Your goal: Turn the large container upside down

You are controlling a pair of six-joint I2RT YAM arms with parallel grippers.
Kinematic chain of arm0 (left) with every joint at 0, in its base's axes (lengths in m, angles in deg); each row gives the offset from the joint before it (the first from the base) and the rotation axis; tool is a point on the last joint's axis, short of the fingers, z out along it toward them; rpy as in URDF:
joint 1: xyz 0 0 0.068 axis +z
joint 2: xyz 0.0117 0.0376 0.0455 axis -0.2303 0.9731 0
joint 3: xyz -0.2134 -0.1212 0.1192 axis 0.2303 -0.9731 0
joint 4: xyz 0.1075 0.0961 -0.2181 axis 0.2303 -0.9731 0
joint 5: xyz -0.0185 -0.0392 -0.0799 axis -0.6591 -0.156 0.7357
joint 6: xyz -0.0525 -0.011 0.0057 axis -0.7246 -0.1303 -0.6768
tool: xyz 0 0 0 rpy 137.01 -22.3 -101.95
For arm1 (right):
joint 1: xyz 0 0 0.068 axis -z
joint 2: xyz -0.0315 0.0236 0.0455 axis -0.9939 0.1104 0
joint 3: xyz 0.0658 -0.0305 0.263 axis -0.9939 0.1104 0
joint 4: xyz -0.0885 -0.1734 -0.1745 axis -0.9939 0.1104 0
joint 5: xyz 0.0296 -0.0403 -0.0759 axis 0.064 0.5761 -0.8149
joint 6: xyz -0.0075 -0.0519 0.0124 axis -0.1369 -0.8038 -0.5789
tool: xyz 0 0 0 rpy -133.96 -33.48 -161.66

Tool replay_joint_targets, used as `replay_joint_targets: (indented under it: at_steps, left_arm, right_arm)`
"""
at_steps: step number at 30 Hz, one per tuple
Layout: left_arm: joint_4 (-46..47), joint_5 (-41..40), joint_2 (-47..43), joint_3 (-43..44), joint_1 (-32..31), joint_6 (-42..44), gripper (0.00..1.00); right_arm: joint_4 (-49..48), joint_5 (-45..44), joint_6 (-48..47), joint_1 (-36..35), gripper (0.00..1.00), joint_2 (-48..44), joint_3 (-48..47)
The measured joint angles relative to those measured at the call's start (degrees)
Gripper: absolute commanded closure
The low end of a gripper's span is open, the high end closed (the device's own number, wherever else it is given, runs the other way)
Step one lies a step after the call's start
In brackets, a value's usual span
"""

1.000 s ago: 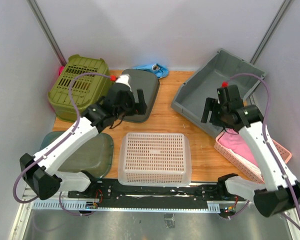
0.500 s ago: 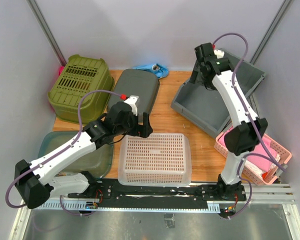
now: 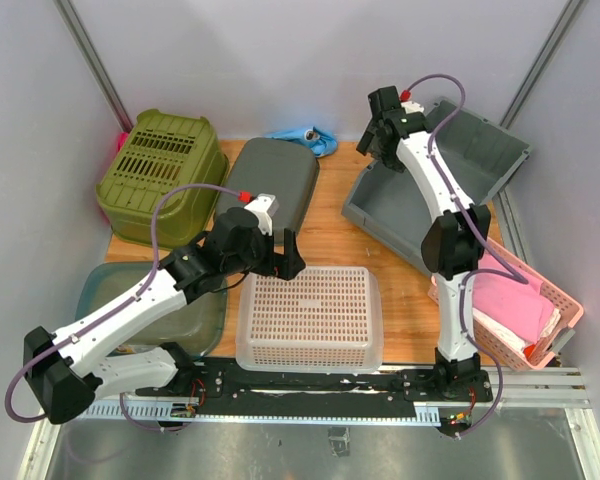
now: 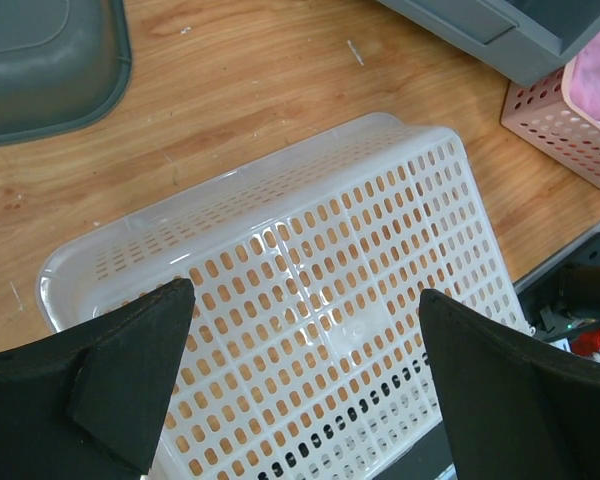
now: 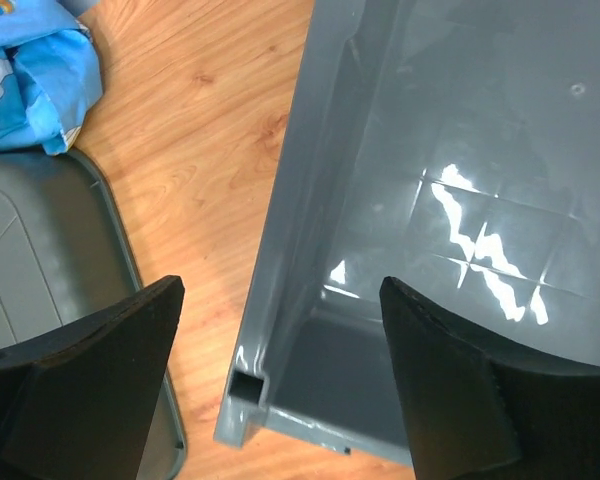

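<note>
The large container, a grey bin (image 3: 390, 210), stands open side up at the back right, tilted against the wall. My right gripper (image 3: 373, 140) hovers open above its left end. In the right wrist view that gripper (image 5: 280, 290) straddles the bin's left wall and corner, holding nothing, with the glossy bin floor (image 5: 460, 150) below. My left gripper (image 3: 285, 250) is open over the back edge of a white perforated basket (image 3: 310, 315) lying upside down at the front centre. Its fingers (image 4: 130, 370) frame the basket's bottom (image 4: 380, 200) without touching it.
An olive basket (image 3: 155, 170) lies upside down at the back left. A dark grey tub (image 3: 275, 185) lies beside it. A blue cloth (image 3: 305, 140) lies at the back wall. A pink basket (image 3: 525, 310) sits front right, and a grey-green tub (image 3: 180, 310) front left.
My right arm swung from above the pink basket to the back, over the grey bin's left end. My left arm moved from the dark tub toward the white basket.
</note>
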Motion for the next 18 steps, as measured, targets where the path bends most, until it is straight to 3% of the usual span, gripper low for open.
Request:
replay_joint_targets:
  at_steps: [4, 6, 11, 18]
  left_arm:
    - [-0.2, 0.2, -0.5, 0.0, 0.0, 0.5, 0.01]
    - [-0.2, 0.3, -0.9, 0.0, 0.0, 0.6, 0.01]
    - [-0.4, 0.5, -1.4, -0.2, 0.0, 0.6, 0.01]
    - [-1.8, 0.7, -1.3, -0.2, 0.0, 0.8, 0.01]
  right_arm:
    - [-2.7, 0.7, 2.1, 0.3, 0.53, 2.7, 0.3]
    - [-3.8, 1.3, 2.5, 0.7, 0.6, 2.9, 1.3]
    - [-6.2, 3.5, 4.8, 1.4, 0.99, 2.8, 3.5]
    - [-6.1, 3.7, 6.4, 1.4, 0.99, -1.4, 8.6]
